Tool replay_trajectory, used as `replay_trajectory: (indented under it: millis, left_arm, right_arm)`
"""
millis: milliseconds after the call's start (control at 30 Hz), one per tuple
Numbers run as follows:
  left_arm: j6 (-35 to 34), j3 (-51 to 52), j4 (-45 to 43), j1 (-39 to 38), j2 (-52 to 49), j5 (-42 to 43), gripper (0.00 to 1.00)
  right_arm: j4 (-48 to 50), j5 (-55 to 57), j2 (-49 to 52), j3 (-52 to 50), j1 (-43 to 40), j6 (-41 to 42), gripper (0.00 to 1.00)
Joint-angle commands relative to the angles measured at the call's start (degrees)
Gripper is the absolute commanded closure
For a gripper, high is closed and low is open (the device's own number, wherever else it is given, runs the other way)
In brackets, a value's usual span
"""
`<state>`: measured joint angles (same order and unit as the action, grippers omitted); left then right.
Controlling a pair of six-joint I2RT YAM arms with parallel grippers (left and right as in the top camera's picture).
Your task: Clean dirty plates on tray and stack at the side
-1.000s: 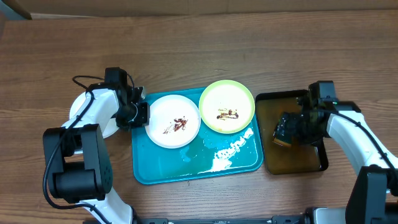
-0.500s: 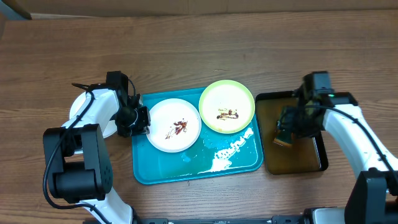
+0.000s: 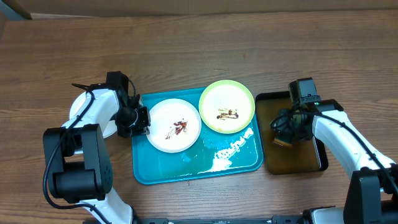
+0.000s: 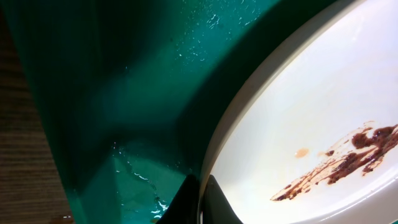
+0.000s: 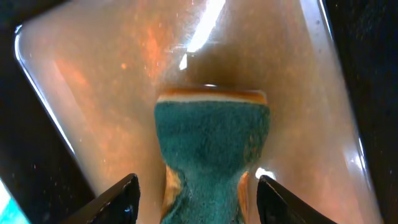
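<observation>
Left end effector is clamped on the left rim of the smeared white plate. This plate lies in the turquoise tray, beside the green-rimmed plate. Right end effector is open around a teal sponge in the black tray of brown water.

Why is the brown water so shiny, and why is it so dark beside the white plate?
Right wrist view: light bounces off the brown water as white streaks above the sponge. Left wrist view: the turquoise tray lies in deep shadow beside the bright white plate. Overhead view: evenly lit and sharp.
</observation>
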<state>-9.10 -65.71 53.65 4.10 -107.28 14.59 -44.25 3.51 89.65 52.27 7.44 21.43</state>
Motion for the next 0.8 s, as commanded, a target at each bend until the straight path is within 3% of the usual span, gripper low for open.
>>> replay_trajectory:
  millis: [0,233,367,433,533,767]
  left_arm:
    - [-1.2,0.5,0.1,-0.4,-1.1,0.5,0.96]
    - [-1.2,0.5,0.1,-0.8,-1.1,0.5,0.96]
    - [-1.2,0.5,0.2,-0.8,-1.1,0.5,0.96]
    - [-1.2,0.5,0.2,-0.8,-1.1,0.5,0.96]
    - [-1.2,0.5,0.3,-0.8,-1.1,0.5,0.96]
    - [-1.2,0.5,0.4,-0.8,-1.1,0.5,0.96]
  right_arm:
    - [0.7,1.6,0.2,-1.7,0.0,1.4,0.39]
    - [6.7,-1.5,0.2,-6.3,0.0,1.8,0.46]
    - [11.6,-1.6,0.2,-8.8,0.0,2.6,0.67]
    - [13.1,-1.6,0.2,-9.7,0.0,2.6,0.83]
    - [13.1,0.7,0.2,-10.3,0.0,4.3,0.94]
    - [8.6,-1.1,0.1,-7.2,-0.1,1.9,0.96]
